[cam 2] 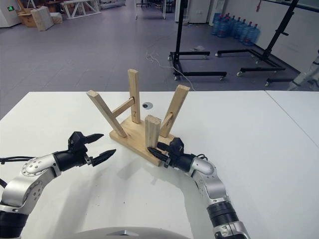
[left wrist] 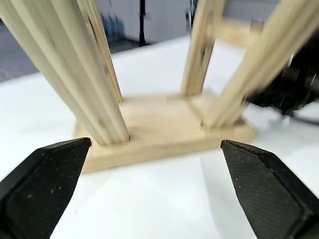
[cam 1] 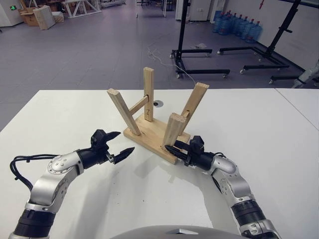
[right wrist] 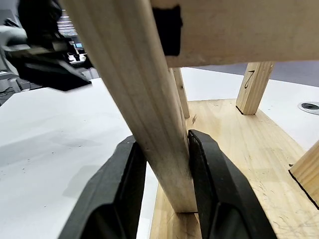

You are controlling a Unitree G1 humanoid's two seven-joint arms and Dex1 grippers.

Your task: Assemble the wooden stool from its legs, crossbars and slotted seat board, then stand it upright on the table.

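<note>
The wooden stool [cam 1: 154,117] lies upside down on the white table [cam 1: 279,149], its seat board [cam 1: 149,135] flat and its legs pointing up, with crossbars between them. My right gripper [cam 1: 175,150] is shut on the near leg [right wrist: 144,94] just above the seat board, a finger on each side. My left gripper [cam 1: 119,144] hangs open a little left of the board's near corner, touching nothing. In the left wrist view its fingertips [left wrist: 47,179] frame the seat board [left wrist: 164,132] from a short distance.
A small round grommet [cam 1: 158,104] is set in the table behind the stool. The table's far edge runs just beyond it. Black metal stands [cam 1: 199,55] and blue water bottles [cam 1: 239,25] sit on the floor far behind.
</note>
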